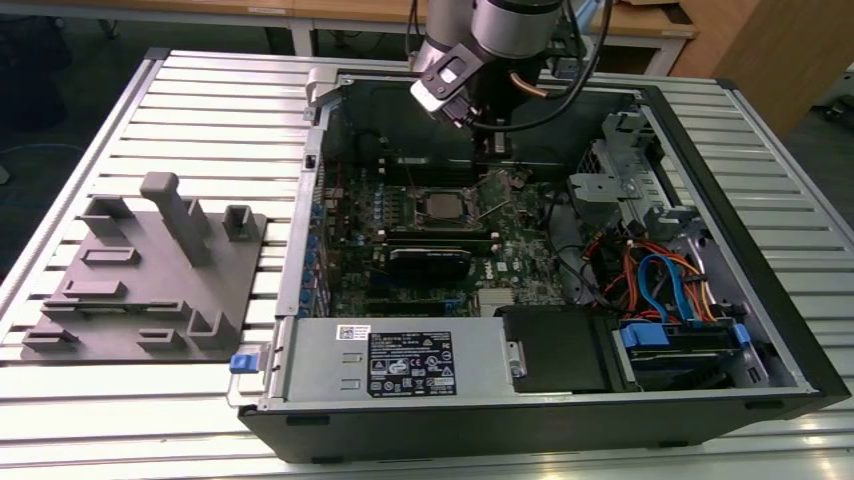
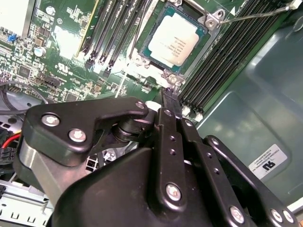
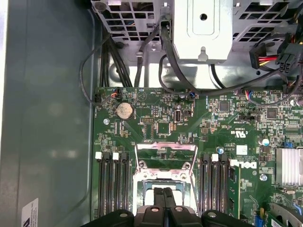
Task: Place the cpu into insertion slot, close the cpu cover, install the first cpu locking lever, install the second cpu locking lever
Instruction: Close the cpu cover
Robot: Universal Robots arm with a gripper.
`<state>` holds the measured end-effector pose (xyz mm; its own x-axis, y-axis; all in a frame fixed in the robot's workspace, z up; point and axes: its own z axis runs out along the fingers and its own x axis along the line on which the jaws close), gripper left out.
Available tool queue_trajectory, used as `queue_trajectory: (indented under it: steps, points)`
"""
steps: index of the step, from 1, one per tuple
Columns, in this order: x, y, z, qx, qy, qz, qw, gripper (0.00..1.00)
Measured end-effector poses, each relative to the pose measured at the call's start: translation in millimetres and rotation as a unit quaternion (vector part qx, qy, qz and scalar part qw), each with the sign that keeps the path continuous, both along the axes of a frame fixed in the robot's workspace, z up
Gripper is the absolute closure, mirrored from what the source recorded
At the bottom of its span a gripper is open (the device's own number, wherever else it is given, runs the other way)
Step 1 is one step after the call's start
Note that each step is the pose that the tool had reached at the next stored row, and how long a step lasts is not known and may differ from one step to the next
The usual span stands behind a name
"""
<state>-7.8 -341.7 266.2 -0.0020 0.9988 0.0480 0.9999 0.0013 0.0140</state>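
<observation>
The gripper (image 2: 169, 97) hangs low inside the open computer case (image 1: 534, 430). Its jaws are pressed together along their whole length, with no gap and nothing held between them. In the second wrist view the narrow tips sit just beside one edge of the insertion slot (image 2: 146, 38), close to a corner screw of its metal frame. Whether they actually touch the frame cannot be told.

The cpu (image 2: 173, 39) lies flat in the slot, its pale silver top facing up and fully uncovered. In the first wrist view the cpu cover (image 3: 165, 145) looks tilted up off the slot, and green board shows through its square window. A thin locking lever (image 2: 255, 14) runs away from one corner of the slot, raised above the memory slots (image 3: 111, 179) that flank the socket on both sides.

Beyond that, the green motherboard (image 3: 208, 123) spreads across the floor of the case. In the exterior view the grey power supply (image 1: 400, 362) sits at the near end of the case, and the arm (image 1: 514, 25) comes down from above at the far end. The case rests on a slatted tabletop (image 1: 200, 100), with a grey moulded fixture (image 1: 147, 280) well apart towards the exterior view's left.
</observation>
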Motion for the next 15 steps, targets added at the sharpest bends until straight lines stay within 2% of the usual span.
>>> queue_trajectory:
  steps: [15]
  points:
    - [5.4, 0.0, -0.3, 0.0000, 0.0000, 0.000, 1.00000, 0.89]
